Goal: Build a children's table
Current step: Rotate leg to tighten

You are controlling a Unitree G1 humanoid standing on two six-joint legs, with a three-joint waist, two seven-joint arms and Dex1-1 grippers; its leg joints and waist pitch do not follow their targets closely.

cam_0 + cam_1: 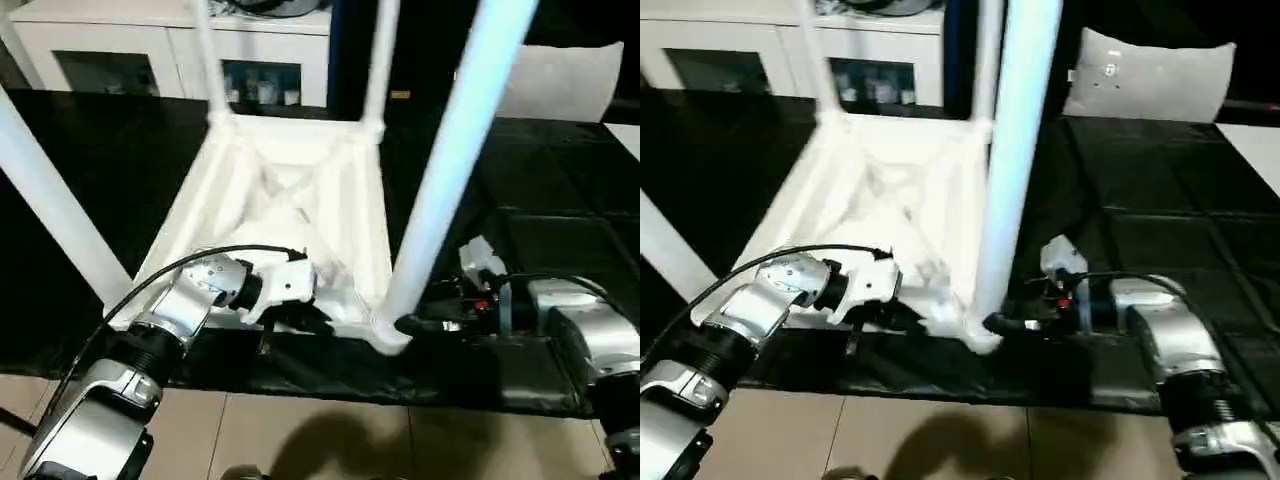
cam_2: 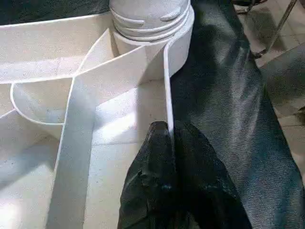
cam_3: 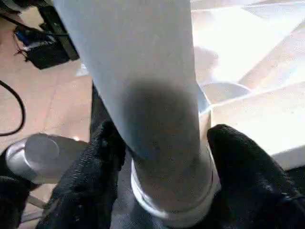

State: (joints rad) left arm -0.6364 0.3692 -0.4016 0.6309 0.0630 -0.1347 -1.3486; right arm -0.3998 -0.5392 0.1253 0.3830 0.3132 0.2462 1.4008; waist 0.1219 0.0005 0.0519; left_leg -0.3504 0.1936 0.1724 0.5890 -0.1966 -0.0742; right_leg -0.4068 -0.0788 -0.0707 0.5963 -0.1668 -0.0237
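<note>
The children's table (image 1: 300,215) is laid upside down on a black mat (image 1: 560,250), its legs pointing up, the nearest leg (image 1: 450,170) leaning toward 1 o'clock. Its near rim is pinched by the clenched left end effector (image 2: 169,143) at 7 o'clock; that leg's base is straddled by the right end effector (image 3: 162,157) at 5 o'clock, whether gripped cannot be told. Open mat is seen at 3 o'clock, a white cabinet (image 1: 120,50) at 12.

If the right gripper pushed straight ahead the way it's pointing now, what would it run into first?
The right gripper already straddles the base of the near-corner leg, one finger on each side. Going straight on, the palm would likely meet that leg first, just above its corner socket in the table top. The depth left is unclear.
</note>
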